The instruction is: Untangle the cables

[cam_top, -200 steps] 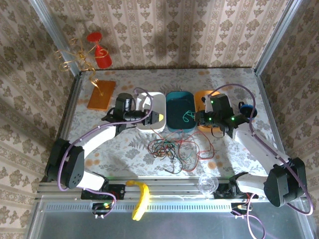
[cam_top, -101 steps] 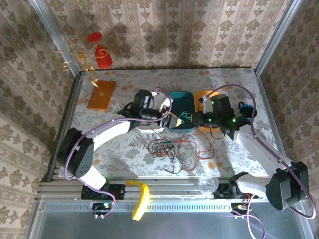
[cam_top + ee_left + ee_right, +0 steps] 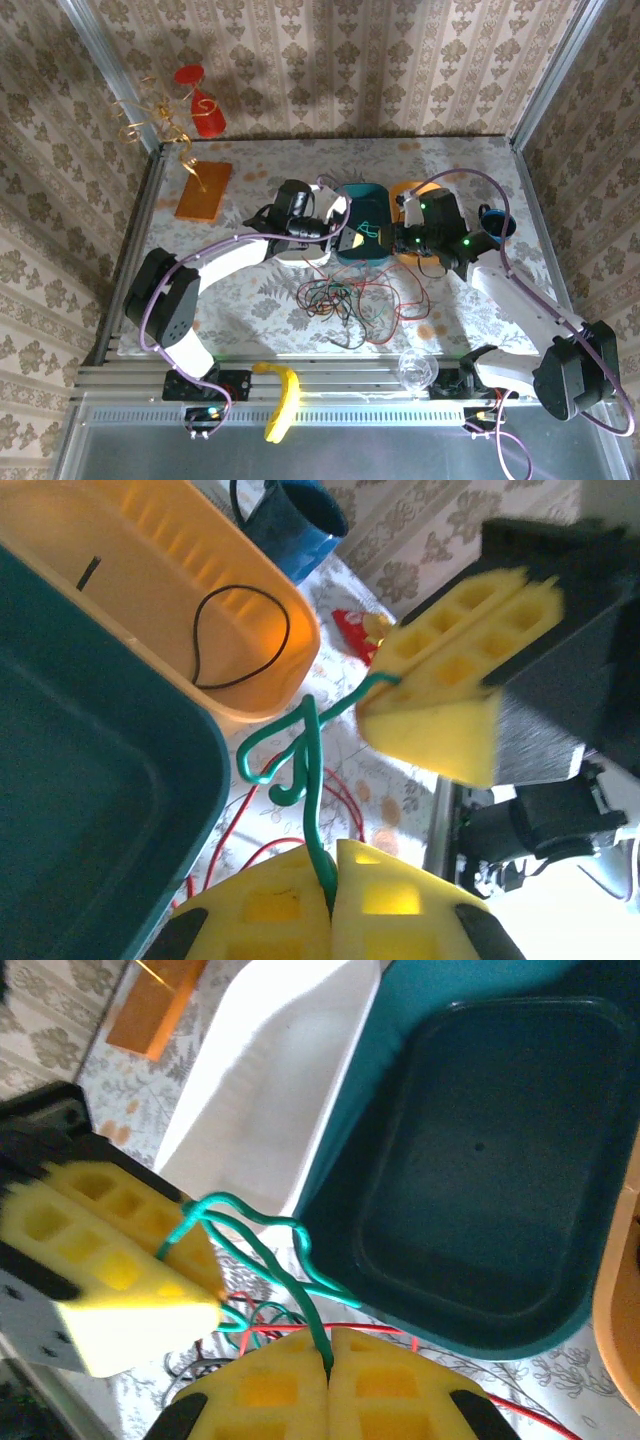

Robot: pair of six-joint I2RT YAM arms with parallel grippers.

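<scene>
The left gripper [image 3: 333,880] has its jaws pressed together on a green cable [image 3: 311,770]. The cable rises from between the yellow pads, kinks into a small loop and runs on to the right gripper [image 3: 328,1360], whose jaws are likewise clamped on it. The two grippers face each other close together over the near side of the teal tray [image 3: 470,1160], and the short green stretch between them is bent and slack. The white tray [image 3: 270,1080] lies to the left of the teal one and the orange tray [image 3: 150,550] to its right. A black cable [image 3: 195,630] lies looped in the orange tray. The other cables [image 3: 345,300], red, green and black, lie in a loose tangle on the desk [image 3: 250,290] just in front of the trays.
</scene>
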